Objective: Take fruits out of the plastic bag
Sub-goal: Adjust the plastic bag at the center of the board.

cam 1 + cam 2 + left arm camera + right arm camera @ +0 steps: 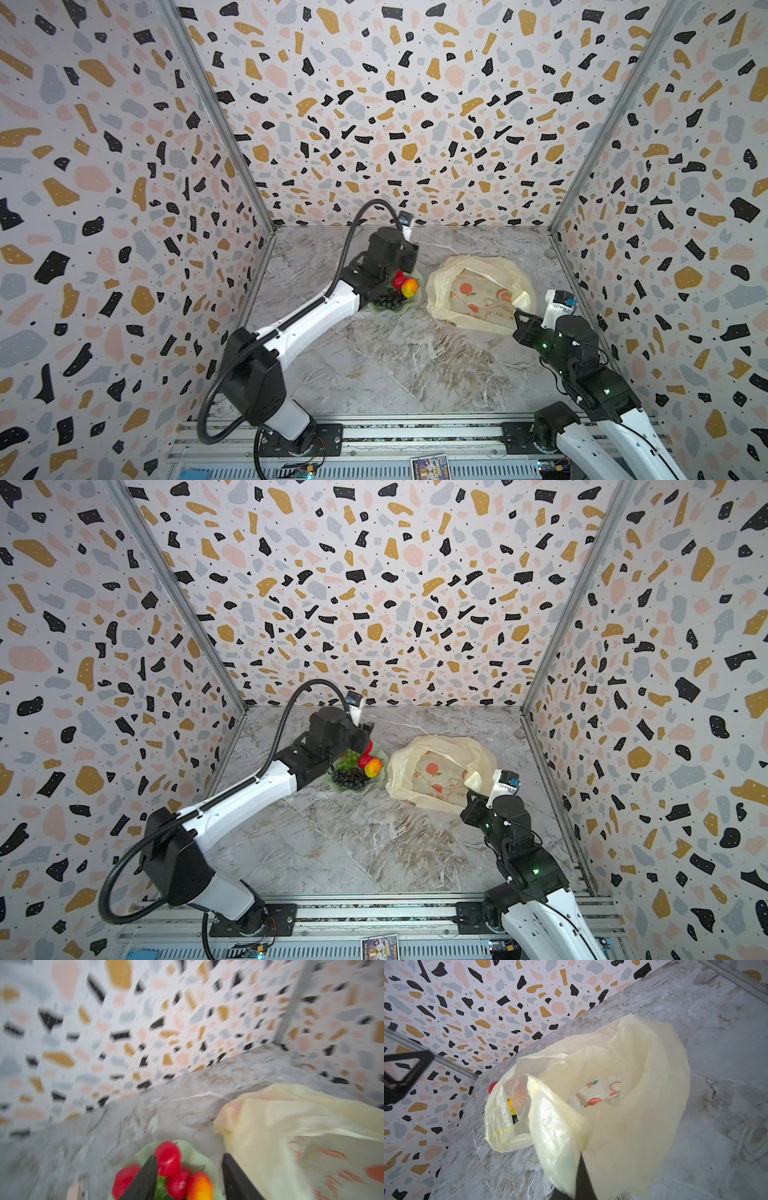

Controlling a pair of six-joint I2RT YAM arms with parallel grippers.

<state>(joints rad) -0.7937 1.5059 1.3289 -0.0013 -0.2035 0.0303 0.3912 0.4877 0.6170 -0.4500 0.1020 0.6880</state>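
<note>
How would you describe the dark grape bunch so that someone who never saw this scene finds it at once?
On the marble table, left of the plastic bag, stands a pale green wavy-rimmed plate. The dark grape bunch lies at the plate's near edge, toward the robot. It is the only black-purple cluster; its neighbours are green grapes, red apples and a red-yellow peach.

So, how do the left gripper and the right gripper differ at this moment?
The left gripper stands open over the plate of fruits; the right gripper is shut on an edge of the plastic bag. The left gripper holds nothing, while the right gripper holds that edge raised. Both are black.
</note>
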